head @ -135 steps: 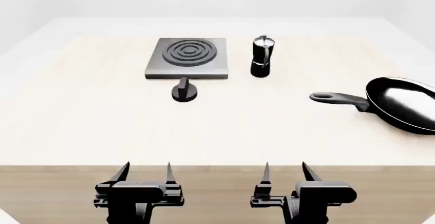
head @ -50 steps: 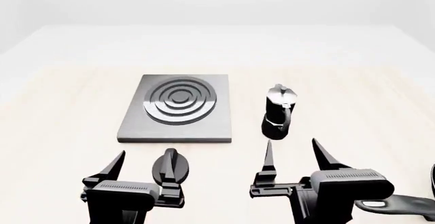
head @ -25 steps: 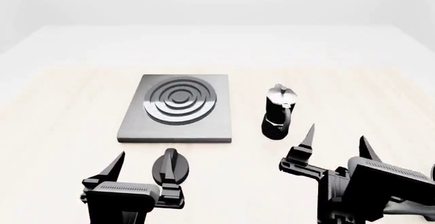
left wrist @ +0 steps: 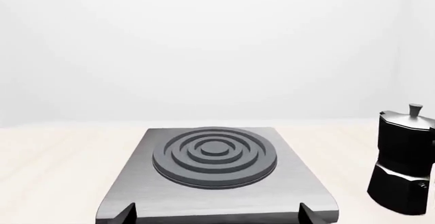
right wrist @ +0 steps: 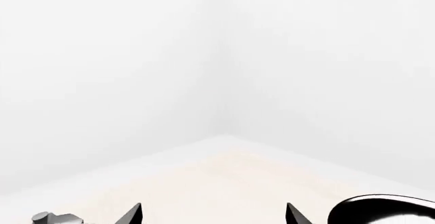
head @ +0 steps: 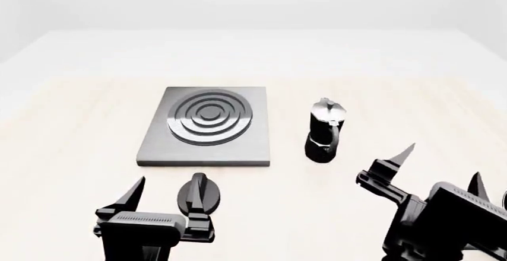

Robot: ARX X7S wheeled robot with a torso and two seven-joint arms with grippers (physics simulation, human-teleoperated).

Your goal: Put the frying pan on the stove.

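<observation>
The stove [head: 208, 124], a grey square plate with dark rings, lies at the table's middle left and fills the lower left wrist view [left wrist: 214, 155]. Only the frying pan's glossy black rim [right wrist: 384, 211] shows, at the edge of the right wrist view; in the head view the right arm covers it. My right gripper [head: 443, 163] hangs open at the lower right, turned to the right, with nothing between its fingers [right wrist: 214, 215]. At the lower left my left gripper [head: 168, 204] stands open and empty, just short of the stove's near edge [left wrist: 216, 215].
A black-and-silver moka pot [head: 325, 131] stands right of the stove, also at the side of the left wrist view [left wrist: 404, 163]. A small black knob [head: 199, 194] sits before the stove, beside my left gripper's inner finger. The pale wooden table [head: 79, 154] stretches around them.
The head view first moved in closer over the table. Since then the right gripper has swung to the right and turned outward. The left gripper has stayed still.
</observation>
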